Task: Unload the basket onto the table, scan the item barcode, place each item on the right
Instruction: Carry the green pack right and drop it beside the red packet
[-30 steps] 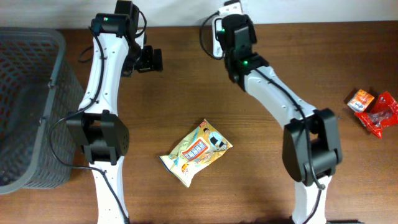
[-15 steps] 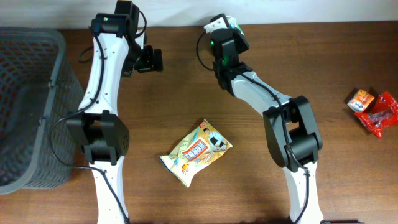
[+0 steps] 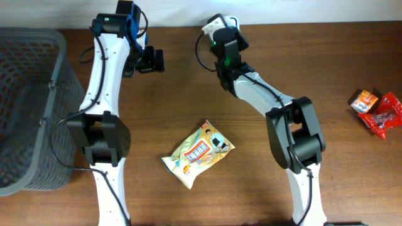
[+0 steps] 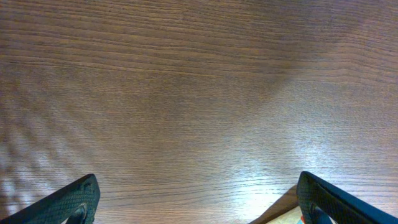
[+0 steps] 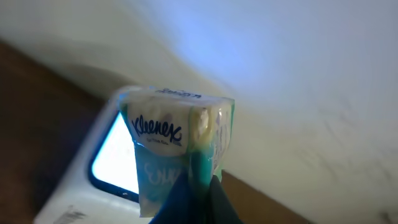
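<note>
A small Kleenex tissue pack [image 5: 177, 143], white and teal, is pinched at its lower edge by my right gripper [image 5: 198, 186], which is shut on it. The pack is upright in front of a white scanner [image 5: 93, 180] with a bright lit window. In the overhead view the right gripper [image 3: 220, 30] is at the back edge of the table. My left gripper [image 3: 152, 61] hangs over bare wood at the back left. Its fingers [image 4: 71, 202] stand wide open with nothing between them.
A yellow snack bag [image 3: 198, 152] lies in the middle of the table; its corner [image 4: 289, 214] shows beside the left gripper's right finger. A grey mesh basket [image 3: 31, 107] fills the left side. Red and orange packets [image 3: 377, 112] lie at the far right.
My right arm has come down a little and turned, holding the pack at the scanner at the table's rear edge. The left arm has not moved.
</note>
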